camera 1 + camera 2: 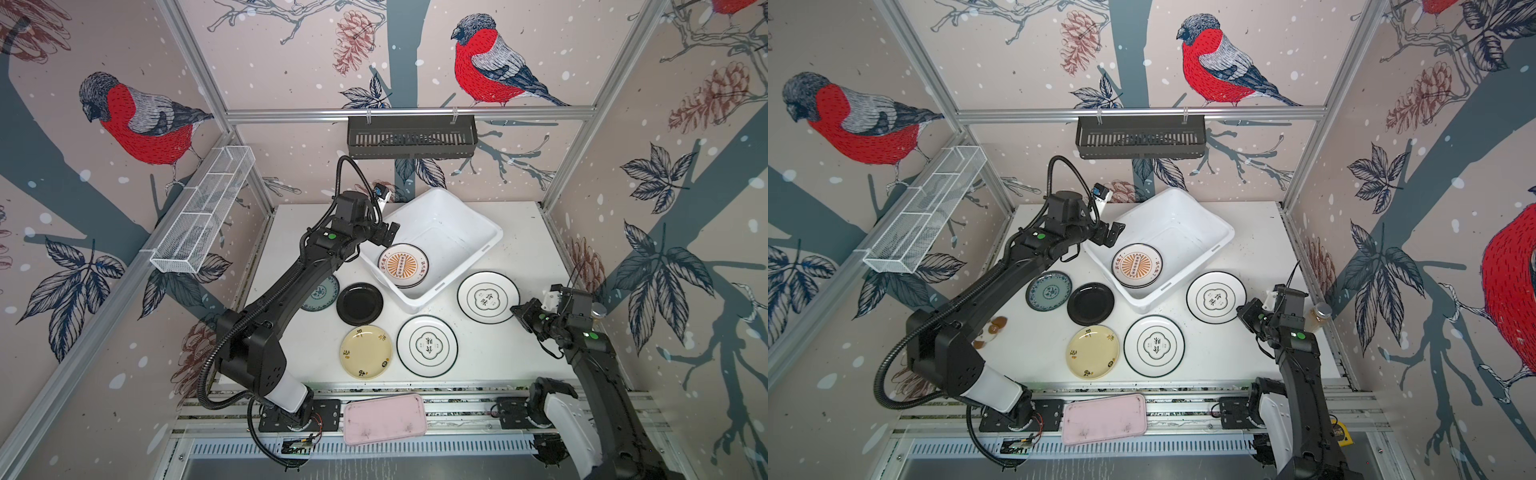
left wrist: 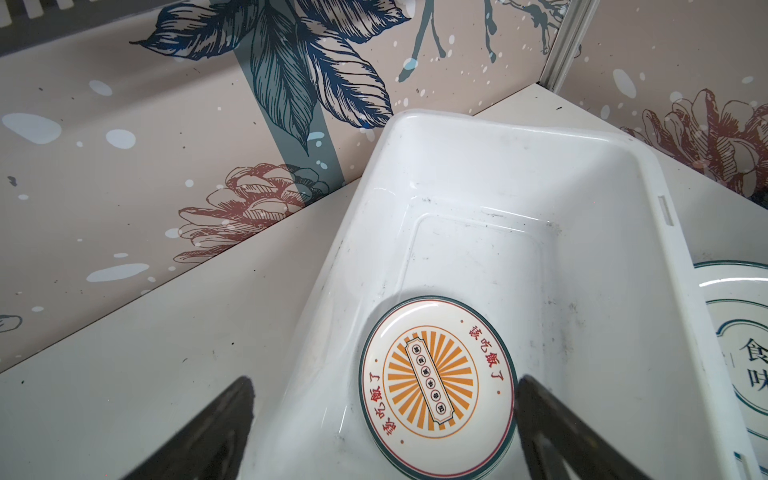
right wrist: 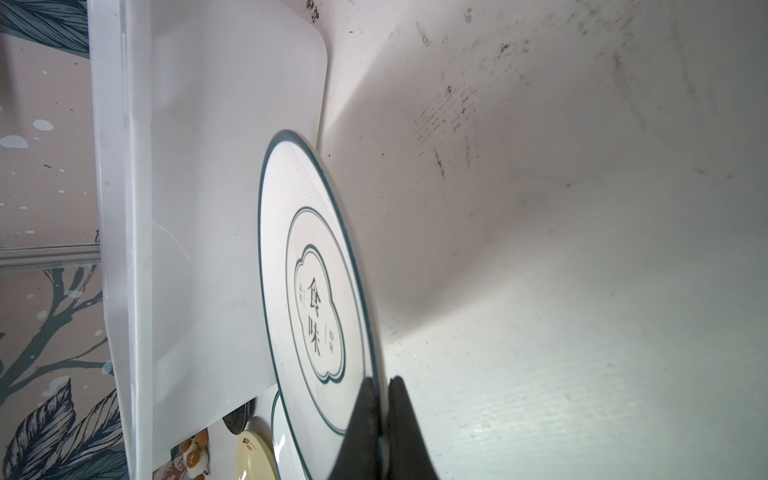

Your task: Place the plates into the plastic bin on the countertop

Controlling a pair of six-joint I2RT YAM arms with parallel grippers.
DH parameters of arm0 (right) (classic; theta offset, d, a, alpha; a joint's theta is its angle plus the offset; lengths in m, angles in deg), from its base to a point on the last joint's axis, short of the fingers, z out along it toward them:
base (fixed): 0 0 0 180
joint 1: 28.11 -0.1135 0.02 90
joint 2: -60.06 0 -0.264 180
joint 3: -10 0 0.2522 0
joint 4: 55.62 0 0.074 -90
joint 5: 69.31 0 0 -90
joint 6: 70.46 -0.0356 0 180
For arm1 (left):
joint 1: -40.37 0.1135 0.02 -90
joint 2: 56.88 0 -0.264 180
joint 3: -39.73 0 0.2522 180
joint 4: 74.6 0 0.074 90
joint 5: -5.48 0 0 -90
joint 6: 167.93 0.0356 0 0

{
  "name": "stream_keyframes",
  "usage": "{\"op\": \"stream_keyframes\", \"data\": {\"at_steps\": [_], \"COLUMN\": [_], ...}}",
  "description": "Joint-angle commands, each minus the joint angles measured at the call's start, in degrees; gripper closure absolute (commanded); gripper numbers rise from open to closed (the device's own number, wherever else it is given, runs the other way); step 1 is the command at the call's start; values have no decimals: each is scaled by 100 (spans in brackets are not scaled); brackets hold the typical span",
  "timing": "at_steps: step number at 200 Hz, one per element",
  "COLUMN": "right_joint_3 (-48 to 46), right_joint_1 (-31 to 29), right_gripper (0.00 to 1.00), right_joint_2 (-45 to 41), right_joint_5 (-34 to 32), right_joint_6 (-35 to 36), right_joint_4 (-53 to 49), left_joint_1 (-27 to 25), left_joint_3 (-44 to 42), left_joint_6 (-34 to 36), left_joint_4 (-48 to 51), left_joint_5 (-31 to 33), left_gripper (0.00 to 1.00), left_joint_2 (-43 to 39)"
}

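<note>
Right tool is pinching the emblem plate by its rim; left tool is hanging wide open, empty, above the plastic bin.

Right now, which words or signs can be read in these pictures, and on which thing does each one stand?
"食味": in the emblem of the black-rimmed plate.
"該吃飯了": red, printed twice on the sunburst plate in the plastic bin.
That plate's centre strip and the marks on the pale yellow plate: too small to read.
</note>
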Motion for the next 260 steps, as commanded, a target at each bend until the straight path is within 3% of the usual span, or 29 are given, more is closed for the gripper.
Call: {"op": "stream_keyframes", "data": {"at_steps": [1, 162, 260], "right_joint_3": [110, 1117, 1799], "right_joint_1": [-1, -11, -11], "right_gripper": [100, 100, 100], "right_joint_2": [-150, -1017, -951], "right_joint_5": [-25, -338, -309], "right_joint_6": [83, 401, 301], "right_joint_4": [-370, -2032, -2140], "left_joint_1": [-10, -19, -89], "left_joint_3": [-31, 368, 793], "left_joint_6": [-44, -412, -476], "left_joint_4": [-224, -193, -128], "left_joint_5": [-89, -283, -309], "left_gripper": [4, 4, 5], "left_joint_2": [-48, 464, 846]}}
